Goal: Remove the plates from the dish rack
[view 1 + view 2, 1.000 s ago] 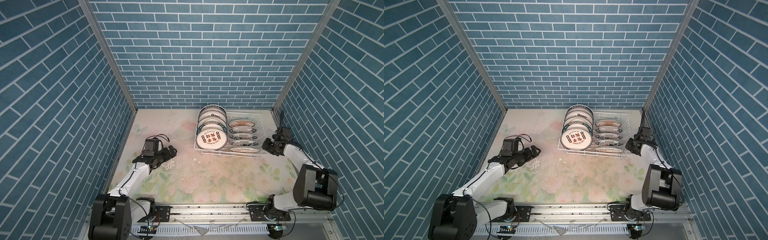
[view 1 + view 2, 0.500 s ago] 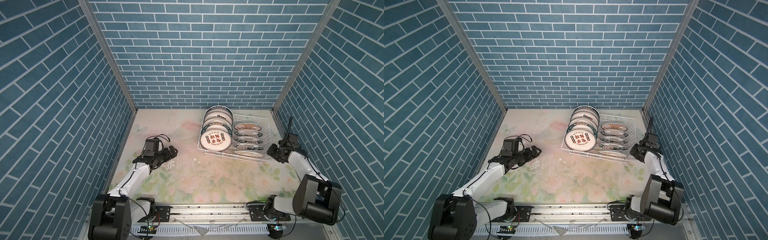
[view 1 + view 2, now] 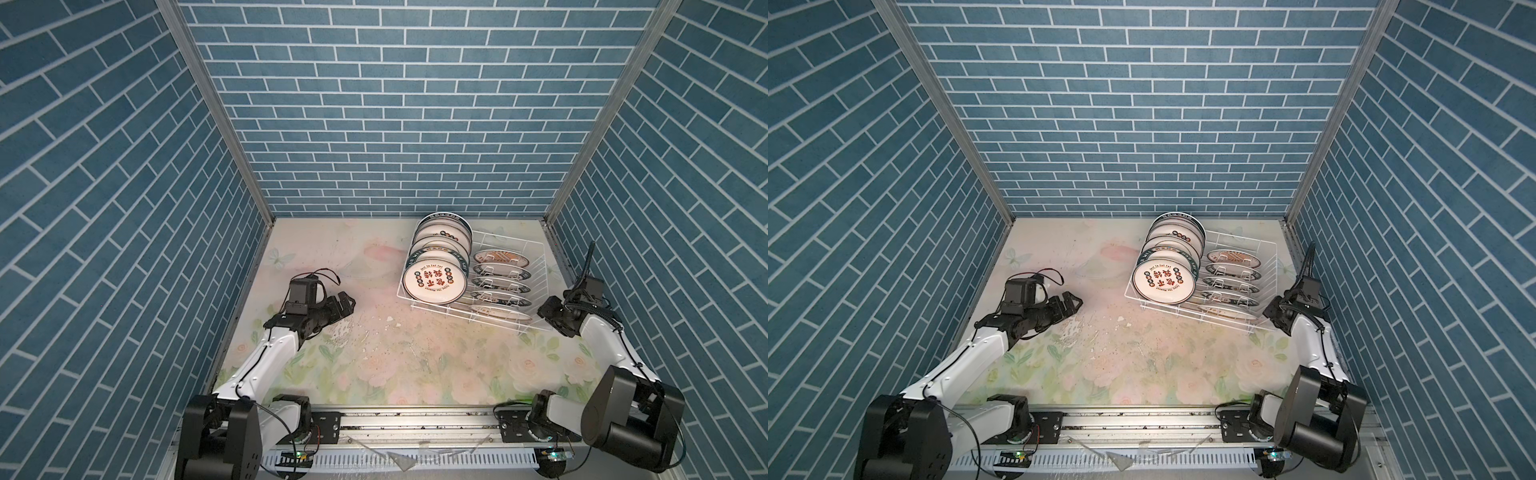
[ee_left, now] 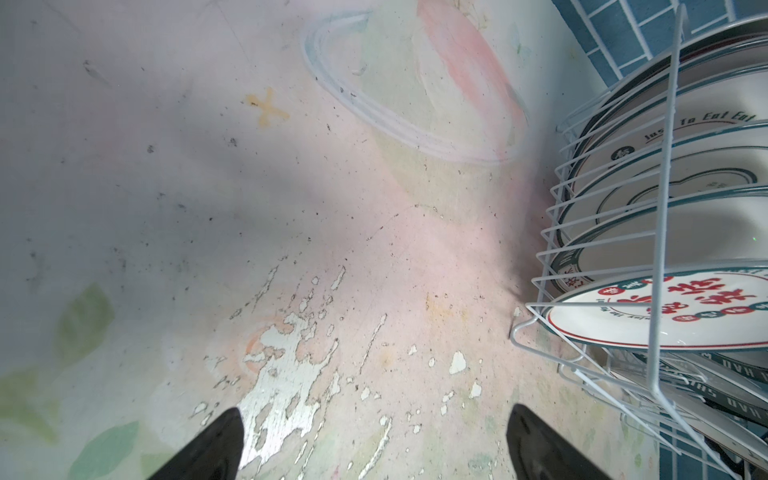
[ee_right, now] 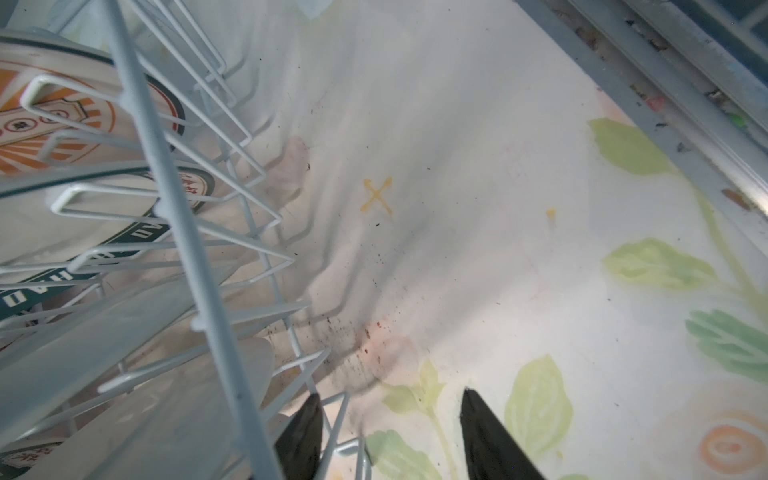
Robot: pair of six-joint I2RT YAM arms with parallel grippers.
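Plates (image 3: 434, 282) leaned on edge in the dish rack (image 3: 536, 266): likely stiff, slippery, breakable; best gripped at an exposed rim. Left pincer (image 3: 347, 302) gaped empty, well apart from the rack; right pincer (image 3: 545, 310) stood parted at its corner.

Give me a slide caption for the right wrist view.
Right hand, open, at a corner of the white wire dish rack, with plates slotted inside.

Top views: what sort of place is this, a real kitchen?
Probably a mock-up robot cell: blue brick-print wall panels box in a worn floral-print tabletop, with a white wire dish rack holding round white plates.
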